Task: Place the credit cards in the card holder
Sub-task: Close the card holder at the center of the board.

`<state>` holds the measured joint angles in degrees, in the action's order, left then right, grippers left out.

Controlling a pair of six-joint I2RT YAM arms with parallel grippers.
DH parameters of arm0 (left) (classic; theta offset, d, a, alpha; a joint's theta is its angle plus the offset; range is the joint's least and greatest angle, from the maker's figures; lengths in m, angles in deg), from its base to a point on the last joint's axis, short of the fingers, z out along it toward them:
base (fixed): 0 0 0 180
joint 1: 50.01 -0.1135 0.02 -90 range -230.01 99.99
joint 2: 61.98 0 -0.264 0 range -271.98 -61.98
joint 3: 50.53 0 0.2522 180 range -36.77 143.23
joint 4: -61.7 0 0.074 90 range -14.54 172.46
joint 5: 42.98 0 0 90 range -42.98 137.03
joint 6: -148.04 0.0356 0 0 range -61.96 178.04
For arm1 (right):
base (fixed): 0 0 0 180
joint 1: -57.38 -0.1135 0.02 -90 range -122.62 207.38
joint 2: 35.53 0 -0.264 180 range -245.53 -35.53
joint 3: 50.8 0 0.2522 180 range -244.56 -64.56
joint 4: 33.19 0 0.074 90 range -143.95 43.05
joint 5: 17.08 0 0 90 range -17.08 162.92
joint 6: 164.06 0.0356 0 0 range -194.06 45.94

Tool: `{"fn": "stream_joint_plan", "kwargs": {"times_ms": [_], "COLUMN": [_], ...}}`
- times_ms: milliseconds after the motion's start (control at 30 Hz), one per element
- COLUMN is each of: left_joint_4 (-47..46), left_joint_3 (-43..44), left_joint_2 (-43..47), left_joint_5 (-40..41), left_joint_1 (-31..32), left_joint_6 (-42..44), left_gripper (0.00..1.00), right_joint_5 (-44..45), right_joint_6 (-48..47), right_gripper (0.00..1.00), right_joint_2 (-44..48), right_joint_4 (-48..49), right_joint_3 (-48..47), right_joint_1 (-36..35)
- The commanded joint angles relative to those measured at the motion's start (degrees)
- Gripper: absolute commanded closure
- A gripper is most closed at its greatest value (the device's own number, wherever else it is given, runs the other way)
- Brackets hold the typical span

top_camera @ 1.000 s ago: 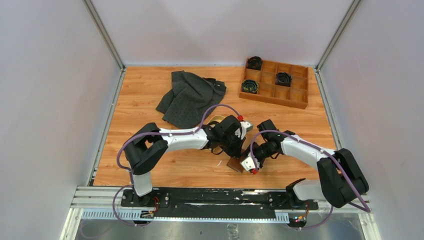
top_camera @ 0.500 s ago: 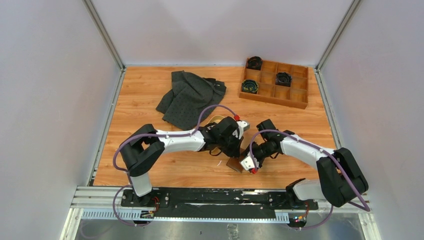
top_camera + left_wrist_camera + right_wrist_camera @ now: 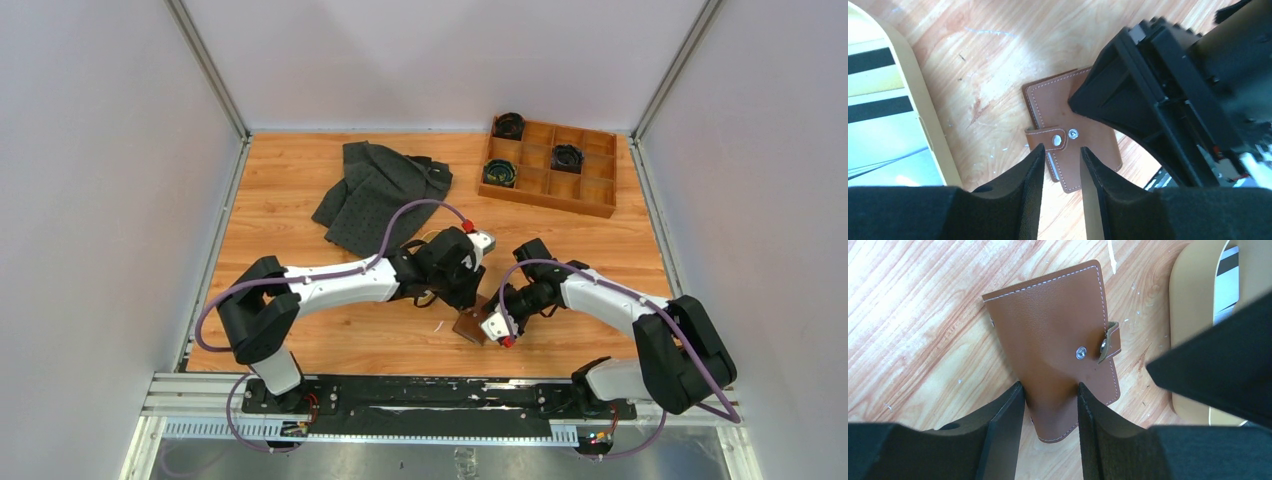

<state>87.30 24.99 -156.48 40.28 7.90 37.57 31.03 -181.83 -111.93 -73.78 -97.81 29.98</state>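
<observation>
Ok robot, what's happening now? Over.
Left gripper open, over the strap. Right gripper closed on the wallet. Strap unsnapped, wallet shut. Cards in tray.

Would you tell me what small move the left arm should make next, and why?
Probably lower the left fingers onto the unsnapped strap and lift the card holder open: it lies closed, with the credit cards waiting in the tray.

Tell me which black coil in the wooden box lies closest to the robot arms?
The coil in the box's near-left corner; one sits at the far-left corner, another farther right and back.
</observation>
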Motion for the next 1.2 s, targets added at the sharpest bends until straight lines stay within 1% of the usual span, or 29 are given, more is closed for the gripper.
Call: {"fn": "stream_joint_plan", "kwargs": {"times_ms": [0,67,333,800,900,967,1167], "left_joint_4": [8.44,10.17,11.39,10.64,10.41,10.25,9.70], "left_joint_3": [3.66,5.12,7.68,8.36,8.30,8.29,7.96], "left_joint_2": [-3.31,-4.49,-7.21,-9.71,-10.07,-10.18,-10.49], "left_joint_5": [4.20,5.54,6.65,5.25,5.34,5.27,4.75], "left_joint_1": [2.00,2.67,2.78,2.79,2.78,2.82,2.82], "left_joint_6": [2.53,2.99,4.06,3.59,3.51,3.42,3.37], "left_gripper": [0.62,0.58,0.54,0.54,0.56,0.60,0.82], "right_joint_5": [9.02,9.10,9.34,9.46,9.54,9.58,9.64], "right_joint_6": [2.70,2.66,2.74,2.96,3.05,3.01,3.11], "right_gripper": [0.66,0.66,0.66,0.67,0.67,0.67,0.67], "right_joint_2": [-3.84,-3.93,-4.19,-4.35,-4.37,-4.43,-4.46], "right_joint_4": [-4.11,-4.12,-4.06,-3.96,-4.01,-4.02,-4.02], "right_joint_3": [2.66,2.59,2.58,2.50,2.44,2.41,2.41], "right_joint_1": [-0.93,-1.01,-1.24,-1.43,-1.43,-1.43,-1.50]}}
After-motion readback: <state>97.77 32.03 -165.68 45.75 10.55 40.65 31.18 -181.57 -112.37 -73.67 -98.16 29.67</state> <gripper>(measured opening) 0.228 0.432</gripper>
